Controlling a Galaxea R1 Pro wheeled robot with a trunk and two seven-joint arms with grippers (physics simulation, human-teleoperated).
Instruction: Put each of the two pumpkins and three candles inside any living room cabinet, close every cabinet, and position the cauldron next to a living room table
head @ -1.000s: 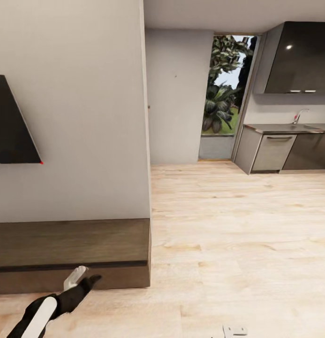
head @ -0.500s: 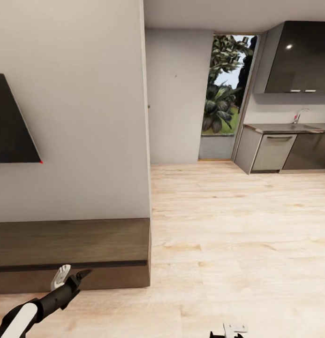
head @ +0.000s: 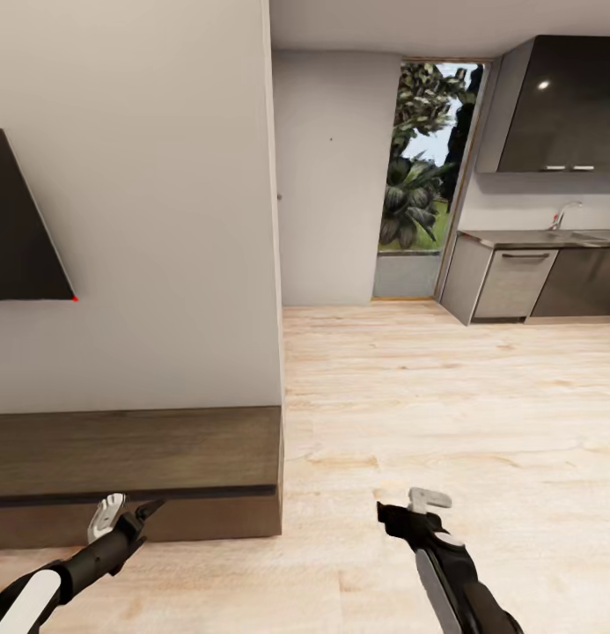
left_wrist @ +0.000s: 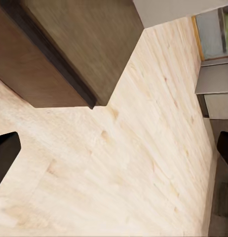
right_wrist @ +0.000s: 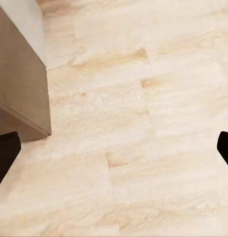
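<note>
The cabinet [head: 133, 475], a long low dark-brown unit, is set flush vs. the grey wall [head: 137, 220], under the black TV panel [head: 23, 229]; its front is seen as closed, no drawer pulled out, w/ a dark seam across the face. It ends at the wall corner, w/ bare wood floor [head: 445, 423] beyond, toward the kitchen units [head: 516, 282] & the glazed door [head: 423, 167].

The left tool [head: 121, 513] is held low, just in front of the cabinet face near its right end, not touching as far as can be told; fingers are spread, nothing between them. In the left wrist view the cabinet corner [left_wrist: 79, 49] is seen close ahead.

The right tool [head: 408, 508] is held over open floor, well apart from the cabinet, to its right; it is also spread & empty. Both are probably parked low & forward for driving or a drawer pull. No pumpkins, candles or cauldron can be made out.
</note>
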